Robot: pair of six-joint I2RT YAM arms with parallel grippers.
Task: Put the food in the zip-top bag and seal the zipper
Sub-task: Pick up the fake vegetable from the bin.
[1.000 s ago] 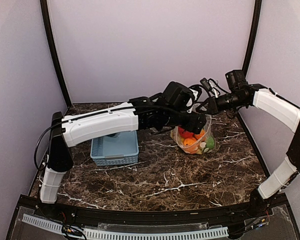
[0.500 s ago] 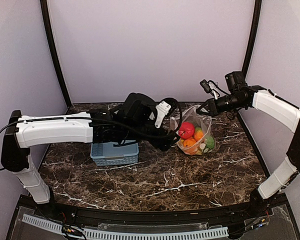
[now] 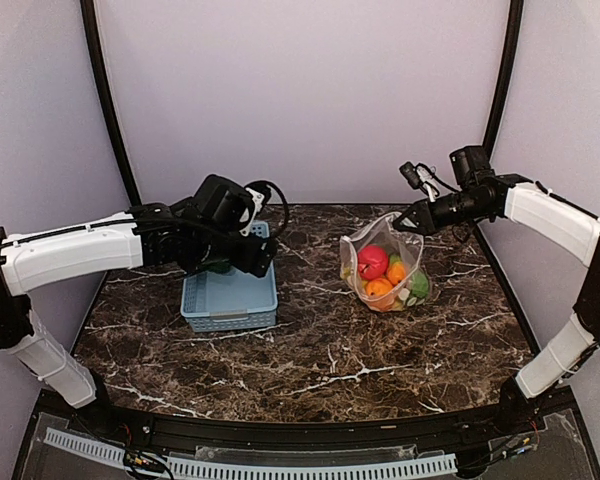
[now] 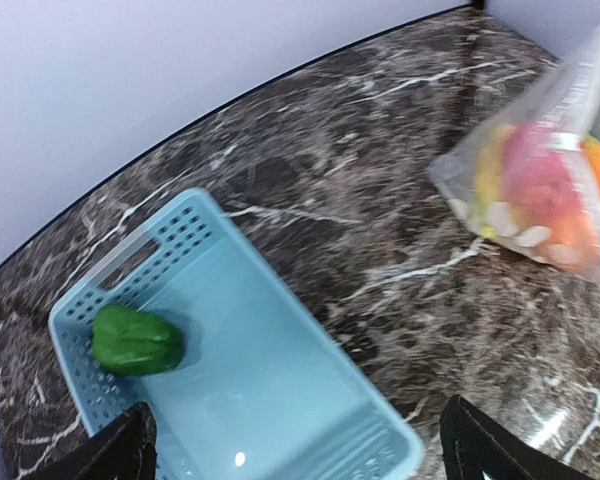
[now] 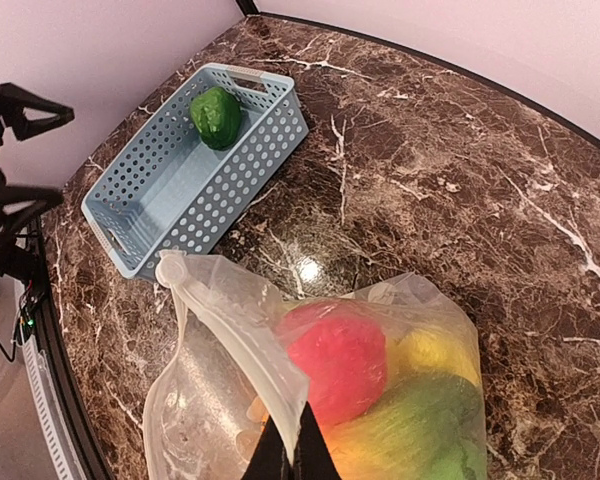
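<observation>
The clear dotted zip-top bag point(image 3: 385, 262) stands open at the right of the table, holding a red apple point(image 3: 373, 261), an orange point(image 3: 380, 286), yellow and green pieces. My right gripper point(image 3: 412, 217) is shut on the bag's mouth edge by the zipper strip point(image 5: 242, 347) and holds it up; the apple point(image 5: 338, 357) shows inside the bag. A green pepper point(image 4: 135, 340) lies alone in the light-blue basket point(image 4: 280, 400). My left gripper point(image 3: 258, 262) is open and empty above the basket point(image 3: 230, 300), its fingertips point(image 4: 130, 445) at the frame's lower corners.
The dark marble table point(image 3: 330, 360) is walled by lilac panels with black posts. The basket sits at the left back, the bag at the right back.
My left arm has pulled back from the bag leftward to above the basket. The red apple now lies in the bag. The right gripper has kept its hold.
</observation>
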